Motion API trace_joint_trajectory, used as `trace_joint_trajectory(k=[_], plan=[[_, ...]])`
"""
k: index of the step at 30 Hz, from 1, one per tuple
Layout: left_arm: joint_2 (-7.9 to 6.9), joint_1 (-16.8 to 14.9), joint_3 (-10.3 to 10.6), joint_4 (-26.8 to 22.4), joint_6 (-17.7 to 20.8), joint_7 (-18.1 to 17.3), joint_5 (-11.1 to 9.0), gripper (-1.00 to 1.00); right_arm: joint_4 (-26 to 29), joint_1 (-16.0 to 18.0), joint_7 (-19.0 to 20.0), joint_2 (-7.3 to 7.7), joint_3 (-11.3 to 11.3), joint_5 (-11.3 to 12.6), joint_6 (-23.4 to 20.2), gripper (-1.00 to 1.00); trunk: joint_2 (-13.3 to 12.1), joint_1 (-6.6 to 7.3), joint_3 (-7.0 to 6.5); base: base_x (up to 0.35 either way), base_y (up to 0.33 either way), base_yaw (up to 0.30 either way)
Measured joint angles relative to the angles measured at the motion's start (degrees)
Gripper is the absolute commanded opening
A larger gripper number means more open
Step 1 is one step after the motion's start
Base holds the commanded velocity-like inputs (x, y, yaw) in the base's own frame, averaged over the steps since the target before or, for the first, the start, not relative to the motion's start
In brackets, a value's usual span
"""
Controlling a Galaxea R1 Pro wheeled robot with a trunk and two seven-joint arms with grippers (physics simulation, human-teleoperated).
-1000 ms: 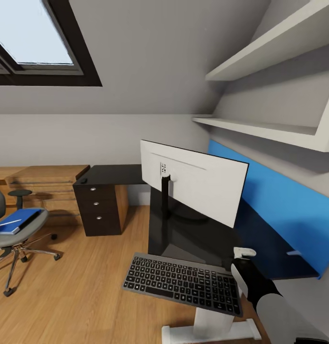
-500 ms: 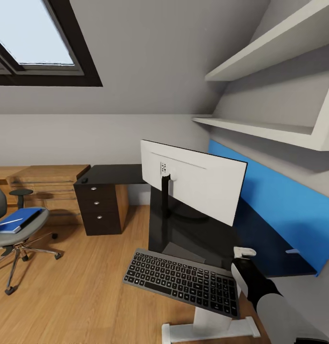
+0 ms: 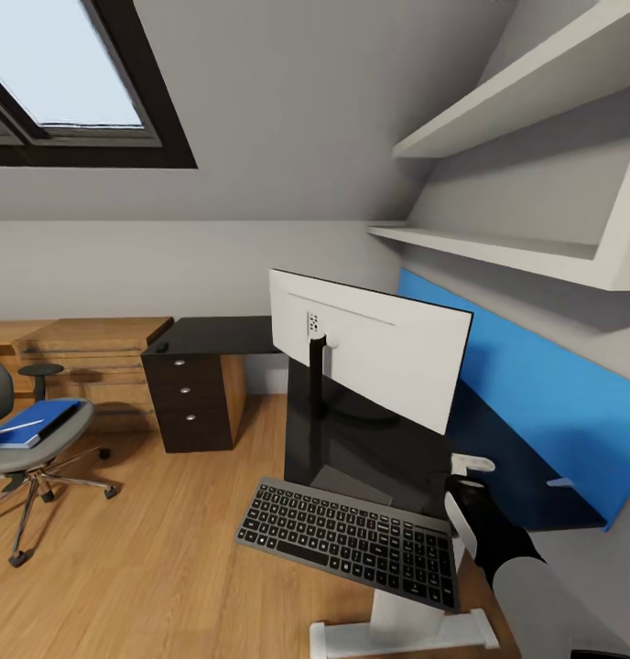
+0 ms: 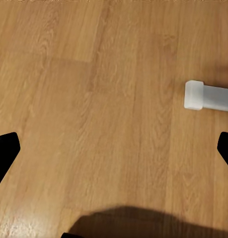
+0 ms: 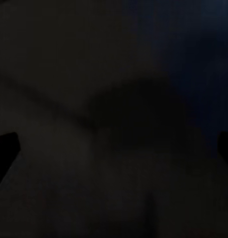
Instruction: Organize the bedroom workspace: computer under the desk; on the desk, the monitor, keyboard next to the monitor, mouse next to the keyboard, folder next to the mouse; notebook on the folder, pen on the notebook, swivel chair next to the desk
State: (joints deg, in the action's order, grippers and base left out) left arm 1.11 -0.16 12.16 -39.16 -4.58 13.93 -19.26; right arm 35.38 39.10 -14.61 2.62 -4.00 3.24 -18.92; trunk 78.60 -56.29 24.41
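One monitor and one keyboard sit on the desk; one folder lies on the swivel chair. Both grippers' fingers spread wide.

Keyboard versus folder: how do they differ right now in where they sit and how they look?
The keyboard lies at the near edge of the desk, overhanging it; the folder lies on the swivel chair seat. The keyboard is grey with black keys; the folder is bright blue. The keyboard looks wider. Both lie flat, ungripped.

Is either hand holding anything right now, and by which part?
Nothing. The left hand and right hand are both open with nothing between the fingers; the keyboard lies on the desk edge.
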Motion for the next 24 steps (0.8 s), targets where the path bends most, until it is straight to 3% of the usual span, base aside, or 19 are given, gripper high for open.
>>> trace_joint_trajectory(k=[15, 24], plan=[[0.00, 0.00, -0.01, 0.00, 0.00, 0.00, 0.00, 1.00, 0.43, 0.00, 0.03, -0.05, -0.02, 0.26, -0.44, 1.00, 0.00, -0.02, -1.34, -0.046, 0.000, 0.000], [0.00, 0.00, -0.01, 0.00, 0.07, 0.00, 0.00, 1.00, 0.47, 0.00, 0.09, 0.06, -0.05, 3.70, -0.64, 1.00, 0.00, -0.02, -2.16, -0.228, 0.000, 0.000]])
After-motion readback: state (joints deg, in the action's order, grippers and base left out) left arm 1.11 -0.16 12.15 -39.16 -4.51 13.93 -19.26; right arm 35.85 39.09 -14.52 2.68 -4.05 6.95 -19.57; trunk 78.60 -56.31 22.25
